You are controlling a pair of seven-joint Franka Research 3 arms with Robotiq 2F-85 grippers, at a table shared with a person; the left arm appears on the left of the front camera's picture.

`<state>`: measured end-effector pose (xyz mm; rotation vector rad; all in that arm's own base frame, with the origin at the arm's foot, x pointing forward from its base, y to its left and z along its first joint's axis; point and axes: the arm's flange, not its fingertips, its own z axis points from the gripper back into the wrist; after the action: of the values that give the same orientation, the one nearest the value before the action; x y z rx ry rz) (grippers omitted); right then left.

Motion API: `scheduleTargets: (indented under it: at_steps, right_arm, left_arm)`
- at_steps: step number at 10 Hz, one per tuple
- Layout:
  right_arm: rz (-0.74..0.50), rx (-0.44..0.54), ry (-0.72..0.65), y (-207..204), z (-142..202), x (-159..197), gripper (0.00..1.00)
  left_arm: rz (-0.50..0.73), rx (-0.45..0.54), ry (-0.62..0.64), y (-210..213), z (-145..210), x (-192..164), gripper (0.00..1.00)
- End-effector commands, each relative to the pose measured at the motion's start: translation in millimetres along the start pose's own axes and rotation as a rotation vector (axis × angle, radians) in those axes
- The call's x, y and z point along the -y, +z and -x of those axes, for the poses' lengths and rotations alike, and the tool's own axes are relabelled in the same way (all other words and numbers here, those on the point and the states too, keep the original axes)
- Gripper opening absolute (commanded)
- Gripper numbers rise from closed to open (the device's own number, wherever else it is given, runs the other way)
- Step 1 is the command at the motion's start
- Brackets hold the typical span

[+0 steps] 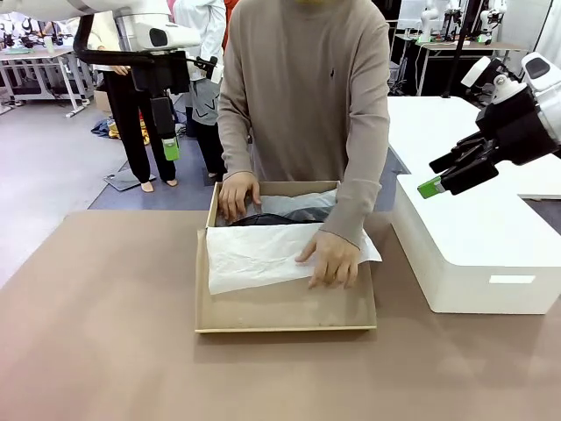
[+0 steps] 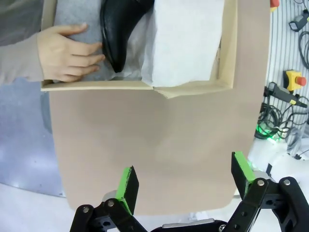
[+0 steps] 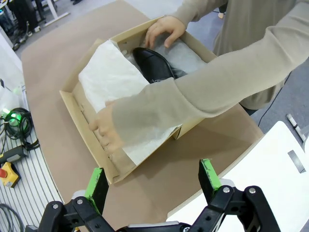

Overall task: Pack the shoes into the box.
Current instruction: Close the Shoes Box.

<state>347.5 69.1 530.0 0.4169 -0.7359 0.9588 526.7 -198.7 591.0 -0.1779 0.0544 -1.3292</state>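
Left gripper [image 2: 185,176] is hanging above the table [image 1: 105,333], off the box's end, fingers spread apart and gripping nothing. Right gripper [image 3: 153,176] is hovering by the edge of the white box [image 1: 473,254], fingers likewise apart and empty. The tan box [image 1: 285,317] is lying open mid-table. One black shoe [image 3: 152,65] is lying inside at the far end. White tissue paper [image 1: 263,254] is covering the middle. One hand [image 1: 238,195] of the person is touching the shoe; the other hand [image 1: 333,260] is pressing on the tissue.
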Motion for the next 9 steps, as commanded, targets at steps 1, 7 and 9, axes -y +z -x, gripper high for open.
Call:
scheduleTargets:
  at_steps: [1, 7, 9]
  right_arm:
    - [-0.017, 0.023, 0.017, -1, 0, 3, 1.0]
    - [-0.017, 0.023, 0.017, -1, 0, 3, 1.0]
    - [-0.017, 0.023, 0.017, -1, 0, 3, 1.0]
  left_arm:
    - [0.0, 0.0, -0.002, 0, 0, 0, 1.0]
    - [-0.09, 0.139, -0.384, -18, 60, -5, 1.0]
    - [-0.14, 0.07, -0.472, -16, 63, -5, 0.81]
